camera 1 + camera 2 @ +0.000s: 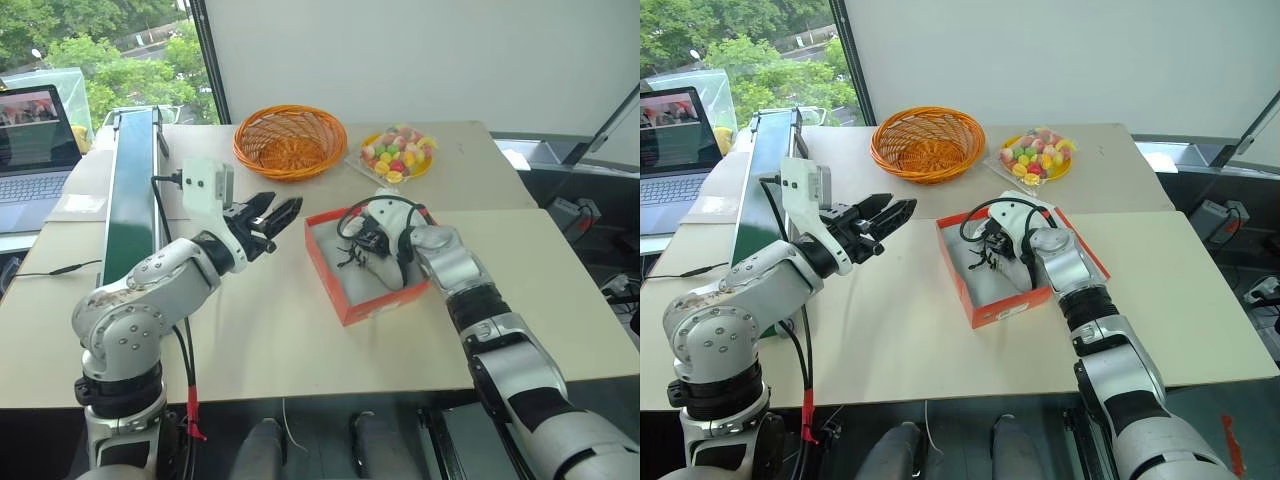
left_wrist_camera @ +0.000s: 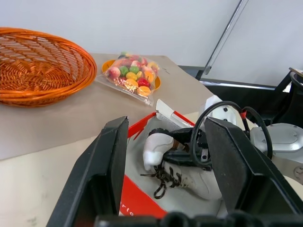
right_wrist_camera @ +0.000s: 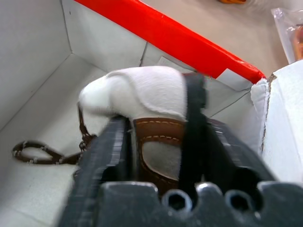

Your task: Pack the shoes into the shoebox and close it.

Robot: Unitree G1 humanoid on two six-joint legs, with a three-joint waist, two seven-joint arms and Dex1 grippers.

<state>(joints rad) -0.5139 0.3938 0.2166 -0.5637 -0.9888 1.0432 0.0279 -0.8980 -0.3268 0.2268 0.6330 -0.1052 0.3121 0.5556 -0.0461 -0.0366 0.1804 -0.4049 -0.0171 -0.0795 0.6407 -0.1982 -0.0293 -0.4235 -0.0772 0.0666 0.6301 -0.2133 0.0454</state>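
One shoebox sits open on the desk, with one shoe visible inside. Right gripper fingers straddle that shoe loosely. Left gripper hovers beside the box, fingers wide, empty.

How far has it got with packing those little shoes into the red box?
One white shoe already lies inside the open shoebox. The right gripper is down in the box around that shoe, apparently setting it in; whether it has let go is unclear. The left gripper hovers open beside the box, empty. Freeing that shoe and closing the lid remain.
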